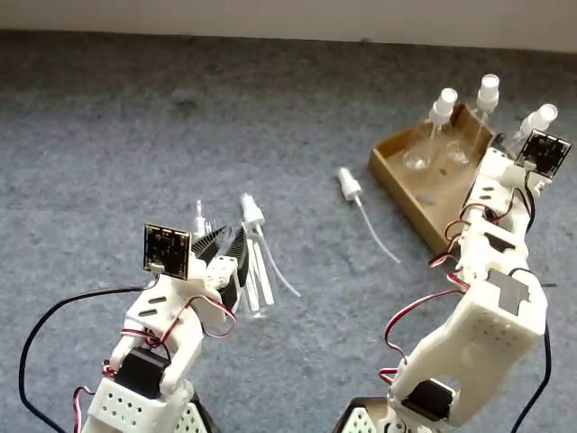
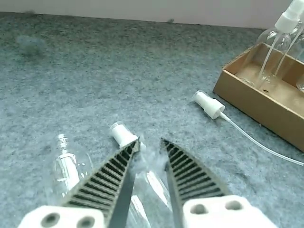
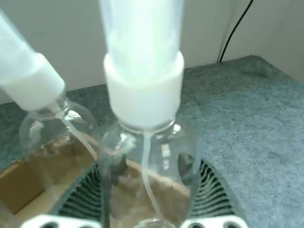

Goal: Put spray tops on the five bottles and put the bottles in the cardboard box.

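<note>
— State of the left pincer (image 2: 149, 142)?
— Jaws a narrow gap apart, tips low on either side of an uncapped bottle (image 2: 122, 134) lying on the grey carpet (image 2: 118, 61). Cannot tell if they touch it.
— Beside it?
— A bare bottle (image 2: 66, 166), no top, lying just beside. A loose spray top (image 2: 209, 104), tube trailing, lies between that pair and the cardboard box (image 2: 256, 102).
— And the right pincer (image 3: 149, 190)?
— Clamped on an upright bottle (image 3: 145, 142) with its top fitted, ribbed fingers (image 3: 80, 199) pressed to both sides, at the box's far corner.
— In the box?
— Two standing bottles (image 1: 422, 153), tops on.
</note>
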`<action>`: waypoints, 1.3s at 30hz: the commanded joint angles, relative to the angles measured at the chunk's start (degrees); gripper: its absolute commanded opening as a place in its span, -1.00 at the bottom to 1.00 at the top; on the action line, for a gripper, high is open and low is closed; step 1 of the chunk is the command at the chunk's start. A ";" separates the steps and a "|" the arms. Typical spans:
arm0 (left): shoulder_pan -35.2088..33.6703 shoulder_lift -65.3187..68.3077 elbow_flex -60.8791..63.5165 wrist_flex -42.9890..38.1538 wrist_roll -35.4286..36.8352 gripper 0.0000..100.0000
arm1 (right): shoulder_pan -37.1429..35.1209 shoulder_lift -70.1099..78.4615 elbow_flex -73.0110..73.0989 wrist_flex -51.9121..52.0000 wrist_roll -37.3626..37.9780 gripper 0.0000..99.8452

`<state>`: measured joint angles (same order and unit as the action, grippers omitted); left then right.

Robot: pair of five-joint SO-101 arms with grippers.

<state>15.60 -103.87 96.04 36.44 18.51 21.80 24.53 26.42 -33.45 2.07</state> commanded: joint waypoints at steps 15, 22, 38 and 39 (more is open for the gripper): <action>-0.22 0.04 1.10 0.09 0.18 -0.94 | -0.84 1.01 -3.91 -1.80 0.44 -0.93; -0.22 0.04 1.10 0.09 0.18 -0.94 | -0.84 1.10 -4.00 -1.89 0.62 -0.93; -0.22 0.04 1.10 0.18 0.18 -0.94 | -0.84 1.27 -4.00 -5.93 0.44 -0.93; -0.22 0.04 1.10 0.18 0.18 -0.94 | -0.84 1.27 -4.00 -5.93 0.44 -0.93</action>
<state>15.60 -103.87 96.04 36.44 18.51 21.71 26.81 26.07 -37.67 2.24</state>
